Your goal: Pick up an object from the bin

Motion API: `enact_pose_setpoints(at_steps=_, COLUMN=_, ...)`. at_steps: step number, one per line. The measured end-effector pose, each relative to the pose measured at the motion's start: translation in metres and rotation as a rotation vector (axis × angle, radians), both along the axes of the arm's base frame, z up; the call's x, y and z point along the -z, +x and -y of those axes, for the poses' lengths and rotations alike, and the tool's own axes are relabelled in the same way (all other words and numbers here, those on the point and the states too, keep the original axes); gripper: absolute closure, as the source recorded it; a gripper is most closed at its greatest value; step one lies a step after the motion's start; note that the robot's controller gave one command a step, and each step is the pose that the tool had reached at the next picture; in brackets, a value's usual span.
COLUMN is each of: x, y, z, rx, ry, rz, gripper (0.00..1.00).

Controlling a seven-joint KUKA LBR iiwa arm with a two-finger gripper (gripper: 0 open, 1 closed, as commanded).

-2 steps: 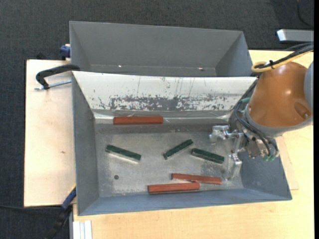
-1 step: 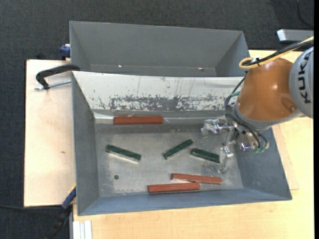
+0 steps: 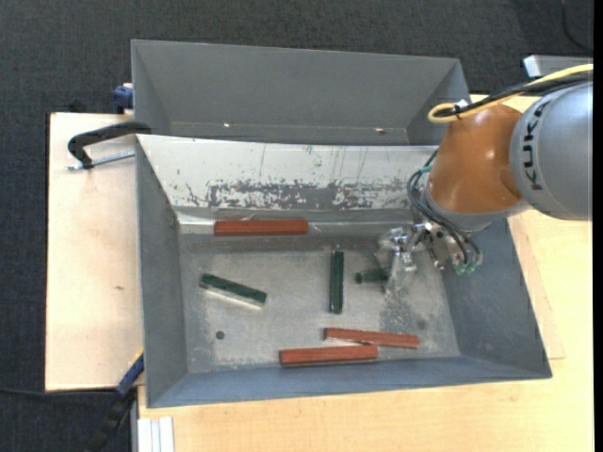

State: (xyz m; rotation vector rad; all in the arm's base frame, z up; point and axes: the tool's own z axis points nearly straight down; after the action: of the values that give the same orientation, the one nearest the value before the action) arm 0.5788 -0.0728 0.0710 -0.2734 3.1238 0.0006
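Six sticks [image 3: 259, 226] lay in the bin [image 3: 160, 281], red and dark green. The gripper [image 3: 398, 264] hung at the right side, just beside a short green stick [image 3: 370, 276]; whether its jaws were open or closed could not be told. The arm [image 3: 565, 158] read "KUK".

In the grey bin [image 3: 158, 281] lie three red-brown bars [image 3: 261, 226] and, between them, dark green bars [image 3: 336, 282].
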Motion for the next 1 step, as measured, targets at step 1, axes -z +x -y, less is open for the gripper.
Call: enact_pose_setpoints(at_steps=1, x=0.0, y=0.0, z=0.0, rx=0.0, ry=0.0, rz=0.0, gripper=1.0)
